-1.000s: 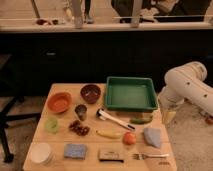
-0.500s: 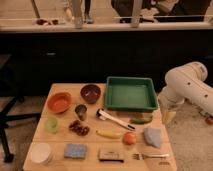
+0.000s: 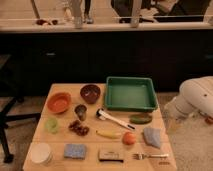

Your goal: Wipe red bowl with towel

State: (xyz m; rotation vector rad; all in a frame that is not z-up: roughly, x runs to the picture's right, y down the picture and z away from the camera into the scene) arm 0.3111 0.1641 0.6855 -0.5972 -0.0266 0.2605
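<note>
Fingers (image 3: 173,112) wide apart, empty, off table's (image 3: 61,138) right edge, clear of towel (image 3: 152,136)

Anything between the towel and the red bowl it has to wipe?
Yes: the white-handled brush and metal cup lie between towel and red bowl. The gripper, right of the table, has nothing visible before the towel.

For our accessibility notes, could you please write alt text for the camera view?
The robot's gripper hangs open beside the right edge of a wooden table, apart from the grey-blue towel near that edge. The red bowl sits far left; a green tray is at the back.
</note>
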